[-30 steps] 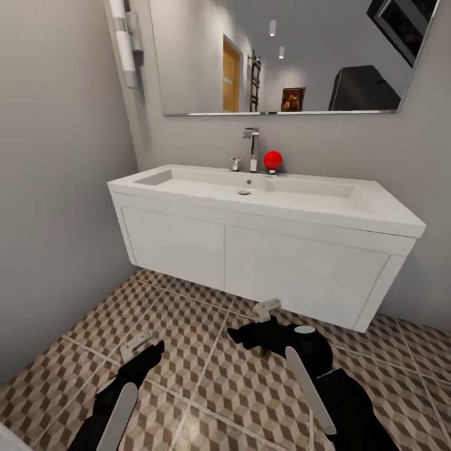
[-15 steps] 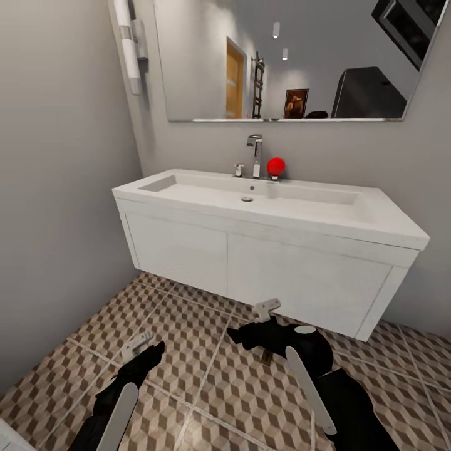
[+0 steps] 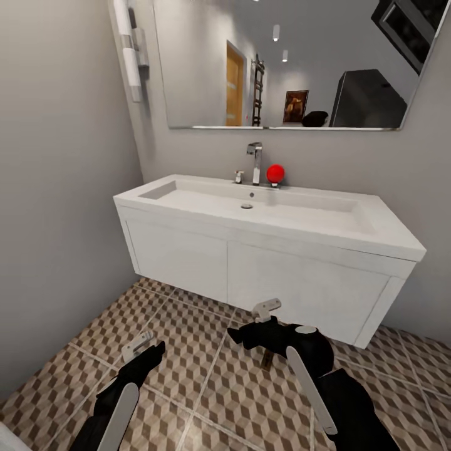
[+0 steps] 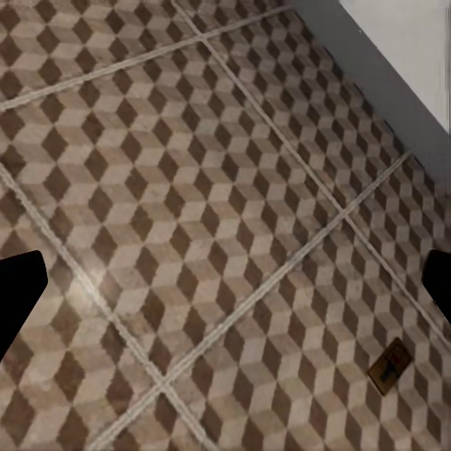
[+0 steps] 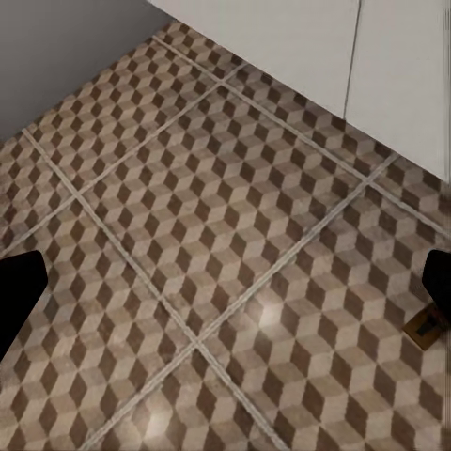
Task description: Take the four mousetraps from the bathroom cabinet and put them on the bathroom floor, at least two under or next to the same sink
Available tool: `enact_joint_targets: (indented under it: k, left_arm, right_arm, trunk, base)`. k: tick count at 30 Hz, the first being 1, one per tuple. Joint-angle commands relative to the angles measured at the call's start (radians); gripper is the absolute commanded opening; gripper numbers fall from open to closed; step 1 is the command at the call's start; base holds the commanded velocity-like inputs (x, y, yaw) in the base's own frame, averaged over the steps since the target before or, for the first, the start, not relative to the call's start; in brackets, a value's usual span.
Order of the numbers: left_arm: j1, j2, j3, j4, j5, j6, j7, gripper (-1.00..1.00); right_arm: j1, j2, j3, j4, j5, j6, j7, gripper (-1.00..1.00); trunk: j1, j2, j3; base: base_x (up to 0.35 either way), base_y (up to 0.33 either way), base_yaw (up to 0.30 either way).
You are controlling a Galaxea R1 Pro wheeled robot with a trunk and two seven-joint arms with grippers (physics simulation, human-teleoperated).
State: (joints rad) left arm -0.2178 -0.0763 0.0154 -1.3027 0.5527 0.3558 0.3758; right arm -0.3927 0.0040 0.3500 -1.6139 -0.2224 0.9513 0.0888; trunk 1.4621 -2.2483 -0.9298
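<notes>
Readable text: none is found in any view.
Sink (image 3: 300, 216) and vanity front: no brand, label or number is shown.
Mirror (image 3: 207, 62): no lettering is seen on it; the framed picture reflected there is too small to be read.
Bathroom floor (image 4: 188, 188): only the cube pattern is carried, no sign.
Mousetrap (image 4: 389, 365): no marking can be made out.

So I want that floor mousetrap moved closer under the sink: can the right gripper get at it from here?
Probably yes. The mousetrap lies on bare floor just under the right gripper, whose fingers look open; nothing stands between them. The sink hangs well above.
</notes>
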Motion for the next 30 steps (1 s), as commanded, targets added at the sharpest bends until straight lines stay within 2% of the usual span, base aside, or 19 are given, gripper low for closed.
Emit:
enact_joint_targets:
  k: [1, 14, 20, 24, 26, 30]
  left_arm:
    - [0.000, 0.000, 0.000, 0.000, 0.000, 0.000, 0.000, 1.00]
    - [0.000, 0.000, 0.000, 0.002, 0.000, 0.000, 0.000, 1.00]
    - [0.000, 0.000, 0.000, 0.001, 0.000, 0.000, -0.001, 1.00]
    - [0.005, 0.002, 0.002, -0.057, -0.001, 0.009, 0.004, 1.00]
    - [0.027, 0.003, 0.002, -0.119, -0.001, 0.030, 0.014, 1.00]
    - [0.053, 0.004, 0.003, -0.191, 0.000, 0.057, 0.021, 1.00]
  right_arm:
    - [0.000, 0.000, 0.000, 0.000, 0.000, 0.000, 0.000, 1.00]
    - [0.000, -0.007, 0.006, -0.001, -0.002, 0.003, -0.002, 1.00]
    - [-0.002, -0.007, 0.002, -0.001, -0.002, 0.029, -0.001, 1.00]
    - [-0.007, -0.007, 0.000, -0.001, -0.002, 0.050, 0.000, 1.00]
    - [-0.009, -0.007, -0.001, -0.001, -0.002, 0.055, 0.000, 1.00]
    - [-0.010, -0.007, 0.000, -0.001, -0.002, 0.059, -0.001, 1.00]
  trunk:
    - [-0.004, 0.007, 0.003]
    - [-0.054, 0.098, 0.044]
    - [-0.077, 0.140, 0.063]
    - [-0.092, 0.168, 0.075]
    - [-0.100, 0.182, 0.082]
    - [-0.115, 0.210, 0.094]
  base:
    - [0.000, 0.000, 0.000]
    - [0.000, 0.000, 0.000]
    - [0.000, 0.000, 0.000]
    - [0.000, 0.000, 0.002]
    - [0.000, 0.000, 0.034]
    - [0.000, 0.000, 0.070]
